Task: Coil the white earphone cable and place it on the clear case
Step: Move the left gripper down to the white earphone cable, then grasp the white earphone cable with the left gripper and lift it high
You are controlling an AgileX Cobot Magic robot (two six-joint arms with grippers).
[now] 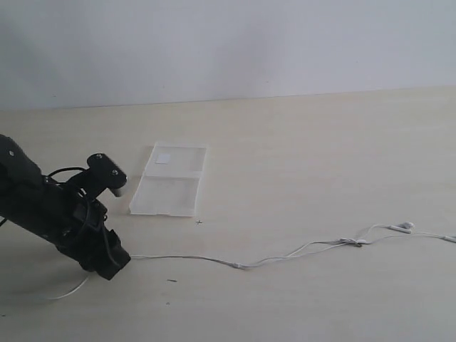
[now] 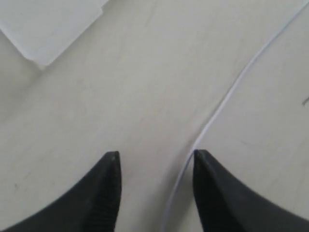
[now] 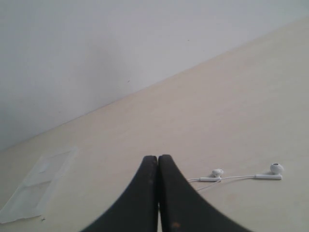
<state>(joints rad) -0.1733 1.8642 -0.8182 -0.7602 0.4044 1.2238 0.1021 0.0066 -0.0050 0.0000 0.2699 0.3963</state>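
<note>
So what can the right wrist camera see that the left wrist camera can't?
Only the right wrist view shows an earbud, a second earbud, the pale wall and the right gripper, its jaws pressed shut on nothing. Only the left wrist view shows the left gripper, jaws apart, with the white earphone cable running between them, close to one fingertip. Both show some of that cable, the clear case (whole in the right wrist view, just a corner in the left) and the table.

Open table (image 1: pixel 299 164) separates clear case (image 1: pixel 169 182) from cable (image 1: pixel 239 266).
</note>
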